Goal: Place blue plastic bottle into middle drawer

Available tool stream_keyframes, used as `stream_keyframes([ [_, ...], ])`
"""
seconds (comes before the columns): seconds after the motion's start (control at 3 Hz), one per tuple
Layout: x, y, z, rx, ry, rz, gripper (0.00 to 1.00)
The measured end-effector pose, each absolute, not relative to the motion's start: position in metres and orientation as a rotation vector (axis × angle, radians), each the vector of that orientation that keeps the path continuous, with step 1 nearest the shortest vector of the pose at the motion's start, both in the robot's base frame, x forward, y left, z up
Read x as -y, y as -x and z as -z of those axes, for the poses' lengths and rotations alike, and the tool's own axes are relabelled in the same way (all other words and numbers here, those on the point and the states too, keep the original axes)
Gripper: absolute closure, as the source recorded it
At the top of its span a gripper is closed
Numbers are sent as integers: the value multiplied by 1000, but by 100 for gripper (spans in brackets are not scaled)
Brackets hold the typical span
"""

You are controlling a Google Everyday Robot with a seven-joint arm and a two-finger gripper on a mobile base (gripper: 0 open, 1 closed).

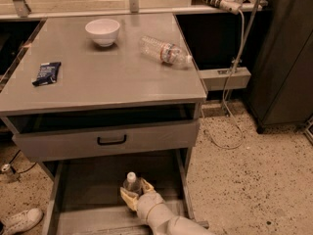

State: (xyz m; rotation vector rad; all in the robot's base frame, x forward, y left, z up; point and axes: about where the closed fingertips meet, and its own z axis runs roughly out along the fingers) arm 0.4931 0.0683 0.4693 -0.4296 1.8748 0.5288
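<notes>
The robot's pale two-finger claw reaches in from the near edge and is open around the blue plastic bottle, a clear, upright bottle with a white cap. Its yellowish fingers are open on either side of the bottle's body. The bottle is inside the middle drawer, a wide, deep grey metal drawer pulled out low at the near side. It stands right of the drawer's centre, and whether its base touches the drawer floor cannot be told.

Above is a shallower grey drawer with a black handle. The grey metal surface carries a round white bowl at the far side. A clear ribbed bottle lies on its side at the far right, and a dark blue packet lies at the left.
</notes>
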Motion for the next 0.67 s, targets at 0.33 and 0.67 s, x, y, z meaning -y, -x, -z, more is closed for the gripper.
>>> stream_keyframes([
  [0.33,-68,-493,-469,-1875,430,-529,0],
  [0.67,-68,-493,-469,-1875,430,-529,0],
])
